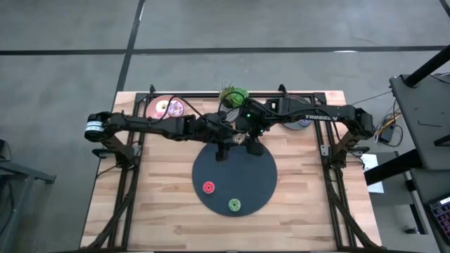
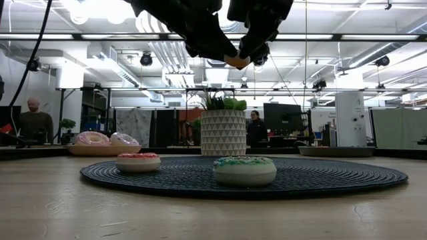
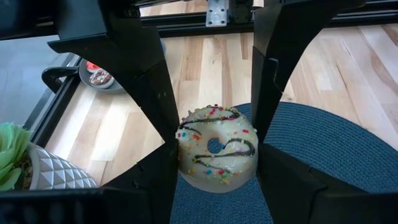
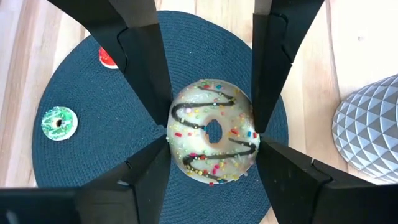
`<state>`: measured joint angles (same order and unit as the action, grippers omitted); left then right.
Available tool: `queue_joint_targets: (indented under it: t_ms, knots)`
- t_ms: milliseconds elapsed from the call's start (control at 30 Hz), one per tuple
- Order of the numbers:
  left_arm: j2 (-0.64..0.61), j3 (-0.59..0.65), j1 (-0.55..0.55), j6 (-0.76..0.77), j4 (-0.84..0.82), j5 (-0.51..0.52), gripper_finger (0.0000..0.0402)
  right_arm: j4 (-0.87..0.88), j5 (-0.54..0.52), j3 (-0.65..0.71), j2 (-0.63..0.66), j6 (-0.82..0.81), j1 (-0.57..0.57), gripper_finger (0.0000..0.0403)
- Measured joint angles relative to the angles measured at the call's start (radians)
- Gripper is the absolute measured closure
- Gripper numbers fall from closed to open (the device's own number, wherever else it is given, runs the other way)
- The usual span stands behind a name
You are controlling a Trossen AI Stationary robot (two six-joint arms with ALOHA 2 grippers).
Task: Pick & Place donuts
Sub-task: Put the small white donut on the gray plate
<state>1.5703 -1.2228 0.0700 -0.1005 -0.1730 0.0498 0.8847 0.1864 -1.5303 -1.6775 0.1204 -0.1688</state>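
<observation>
Mat (image 1: 260,184): large dark round disc, nearest the low camera; red donut (image 1: 209,187) and green donut (image 1: 234,204) lie on it.
Plant pot (image 2: 223,133): behind the mat.
White donut (image 3: 216,148): held above the mat's far edge. Judged light, rigid, smooth; take by outer rim.
Left gripper (image 3: 214,149): clamped on the white donut.
Right gripper (image 4: 213,132): part open around the same donut.
Writing: partial white lettering on right arm, not fully readable.

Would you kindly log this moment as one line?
left gripper: shut on white donut | right gripper: part open around white donut | held above mat | red donut, green donut: on mat
</observation>
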Motion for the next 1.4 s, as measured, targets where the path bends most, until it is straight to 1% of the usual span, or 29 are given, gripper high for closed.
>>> queue_joint_targets:
  t_ms: [400, 767, 1067, 1167, 1400]
  knots:
    - [0.0, 0.0, 0.0, 0.0, 0.0, -0.004, 0.022, 0.001, 0.006, 0.0, 0.0, 0.017, 0.0, 0.0185]
    - [0.0, 0.0, 0.0, 0.0, 0.0, -0.003, 0.022, 0.002, 0.005, 0.0, 0.0, 0.014, 0.0, 0.0224]
    - [0.0, 0.0, 0.001, 0.032, 0.0, -0.003, 0.0219, 0.001, 0.005, 0.0, 0.0, 0.013, 0.0, 0.023]
    - [0.0, 0.0, 0.001, 0.032, 0.0, -0.003, 0.0207, 0.001, 0.005, 0.0, 0.0, 0.013, -0.001, 0.0231]
    - [0.0, 0.0, 0.002, 0.026, -0.002, 0.014, 0.016, 0.002, 0.002, 0.0, 0.0, 0.01, -0.001, 0.0232]
